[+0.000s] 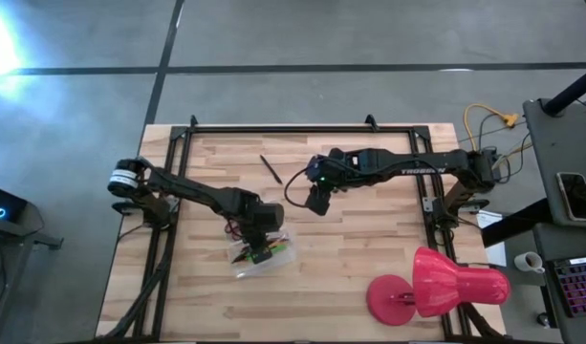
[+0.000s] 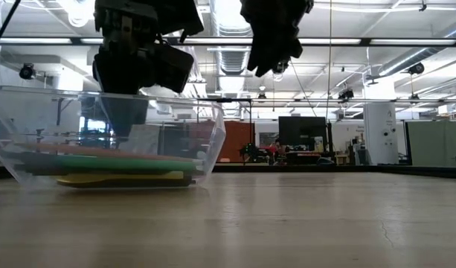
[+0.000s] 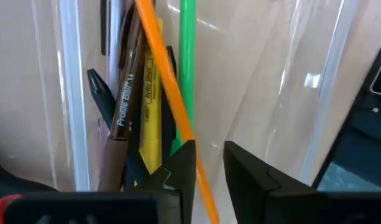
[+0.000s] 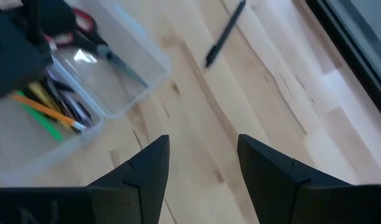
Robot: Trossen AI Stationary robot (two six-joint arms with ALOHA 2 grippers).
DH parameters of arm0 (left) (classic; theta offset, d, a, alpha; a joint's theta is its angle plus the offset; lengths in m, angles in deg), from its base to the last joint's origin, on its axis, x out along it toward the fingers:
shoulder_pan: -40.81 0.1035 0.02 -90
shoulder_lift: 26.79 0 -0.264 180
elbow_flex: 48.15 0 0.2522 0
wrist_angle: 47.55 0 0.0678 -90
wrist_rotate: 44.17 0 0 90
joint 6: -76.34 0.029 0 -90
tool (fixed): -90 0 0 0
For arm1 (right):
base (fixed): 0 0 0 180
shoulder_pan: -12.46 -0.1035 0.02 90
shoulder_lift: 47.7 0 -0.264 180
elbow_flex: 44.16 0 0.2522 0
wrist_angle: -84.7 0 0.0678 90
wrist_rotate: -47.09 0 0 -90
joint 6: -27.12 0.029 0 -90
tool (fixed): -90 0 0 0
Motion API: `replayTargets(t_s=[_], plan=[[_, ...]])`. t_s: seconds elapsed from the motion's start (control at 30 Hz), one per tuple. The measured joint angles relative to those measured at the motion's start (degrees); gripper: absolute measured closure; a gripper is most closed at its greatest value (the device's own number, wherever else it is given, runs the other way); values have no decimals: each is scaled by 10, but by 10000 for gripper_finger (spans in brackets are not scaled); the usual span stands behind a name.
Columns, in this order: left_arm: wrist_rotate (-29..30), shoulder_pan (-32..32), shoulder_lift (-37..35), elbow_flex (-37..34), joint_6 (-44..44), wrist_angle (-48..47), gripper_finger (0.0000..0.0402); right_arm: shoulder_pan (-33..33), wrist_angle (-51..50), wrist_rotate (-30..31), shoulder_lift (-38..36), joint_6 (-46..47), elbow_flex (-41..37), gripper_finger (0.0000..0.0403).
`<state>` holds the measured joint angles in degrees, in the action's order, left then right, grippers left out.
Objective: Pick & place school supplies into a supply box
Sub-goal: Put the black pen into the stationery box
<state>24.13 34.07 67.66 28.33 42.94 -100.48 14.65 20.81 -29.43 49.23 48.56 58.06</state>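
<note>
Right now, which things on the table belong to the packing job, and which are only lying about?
Belong to the job:
- supply box, clear, with pens inside
- orange pencil, green pen, yellow pen, brown pen in the box
- red-handled scissors in the box
- dark pen, loose on the table
- left gripper, over the box

Only lying about:
- pink-red lamp

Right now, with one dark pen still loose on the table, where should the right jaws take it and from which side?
Grip the dark pen at mid-barrel, coming straight down from above: it lies flat on the bare wooden table, so only its long sides are free. Turn the open right gripper so its jaws close across the slanted barrel.
</note>
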Motion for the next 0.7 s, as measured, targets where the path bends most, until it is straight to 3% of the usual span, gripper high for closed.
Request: replayTargets(t_s=[0.13,0.43,0.7], plan=[[46,0,-21,0,-1,-7,332,1,36,0,7,-13,0,220],[257,-29,-191,-1,-75,-23,331,44,76,-57,56,-4,0,220],[444,-70,-323,-2,-158,-21,331,86,129,-104,151,15,29,220]])
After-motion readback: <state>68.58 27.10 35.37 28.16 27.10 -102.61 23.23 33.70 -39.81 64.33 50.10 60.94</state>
